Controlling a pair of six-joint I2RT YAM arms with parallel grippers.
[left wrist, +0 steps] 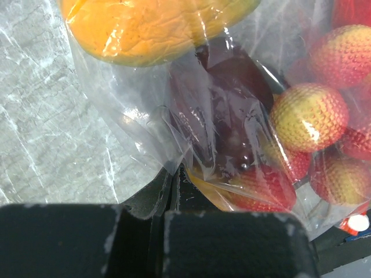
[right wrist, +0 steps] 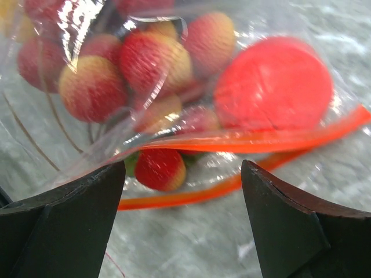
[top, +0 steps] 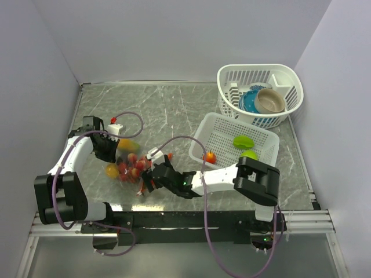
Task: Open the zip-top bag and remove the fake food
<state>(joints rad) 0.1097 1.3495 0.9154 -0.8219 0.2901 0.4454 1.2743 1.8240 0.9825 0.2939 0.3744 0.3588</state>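
The clear zip-top bag (top: 130, 164) lies on the grey table left of centre, holding several red, orange and yellow fake food pieces (top: 134, 165). My left gripper (top: 110, 152) is at the bag's left end; in the left wrist view it (left wrist: 173, 180) is shut on a fold of the bag's plastic (left wrist: 145, 116). My right gripper (top: 149, 176) is open at the bag's right end. In the right wrist view it (right wrist: 182, 202) faces the orange-red zip strips (right wrist: 249, 142), which are parted. A small red fruit (right wrist: 161, 168) sits between them.
A white slotted tray (top: 223, 124) right of the bag holds two green pieces (top: 243, 141) and a red one (top: 210, 156). A white basket (top: 232, 75) at the back right holds blue and beige bowls (top: 268, 100). Walls stand close on the left, back and right.
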